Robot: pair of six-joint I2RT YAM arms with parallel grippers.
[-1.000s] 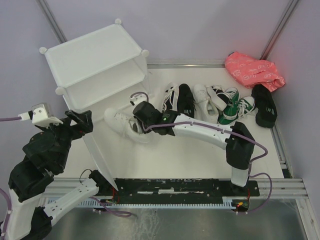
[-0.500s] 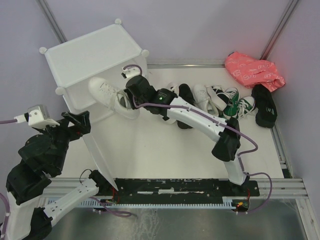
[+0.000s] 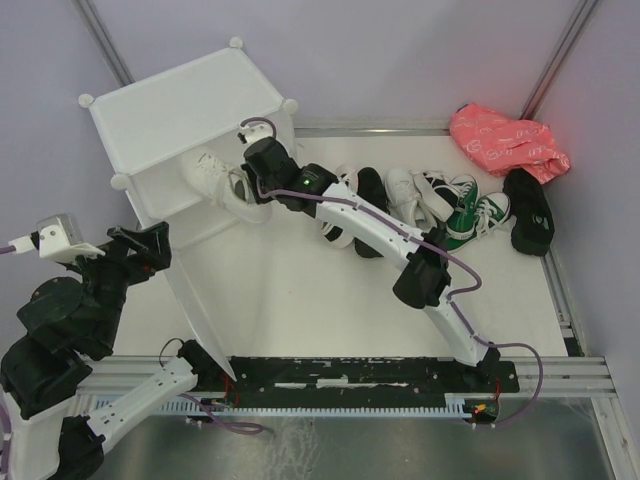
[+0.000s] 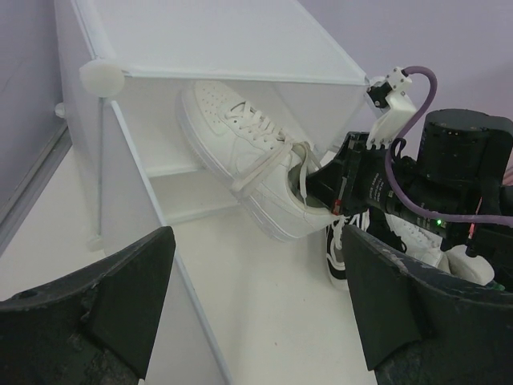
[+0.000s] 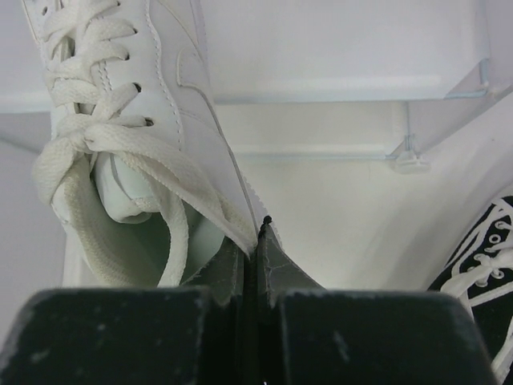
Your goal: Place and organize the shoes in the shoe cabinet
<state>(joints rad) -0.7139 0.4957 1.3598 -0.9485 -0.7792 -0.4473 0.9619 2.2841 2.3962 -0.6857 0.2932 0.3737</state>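
At the shoe cabinet's (image 3: 180, 100) open front, the right gripper (image 5: 258, 241) is pinched tight on the heel collar of a white sneaker (image 4: 240, 152). The shoe's long axis runs away from the pincer, toe-first into the cabinet's upper compartment above the shelf, with the heel outside. The left gripper (image 4: 264, 317), spread and empty, hangs farther from the cabinet's mouth.

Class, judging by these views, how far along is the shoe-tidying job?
Done: no shoe looks shelved yet. In hand: the right pincer is shut on a white lace-up sneaker, toe inside the white plastic cube cabinet. Left: the mixed heap of shoes beside it.
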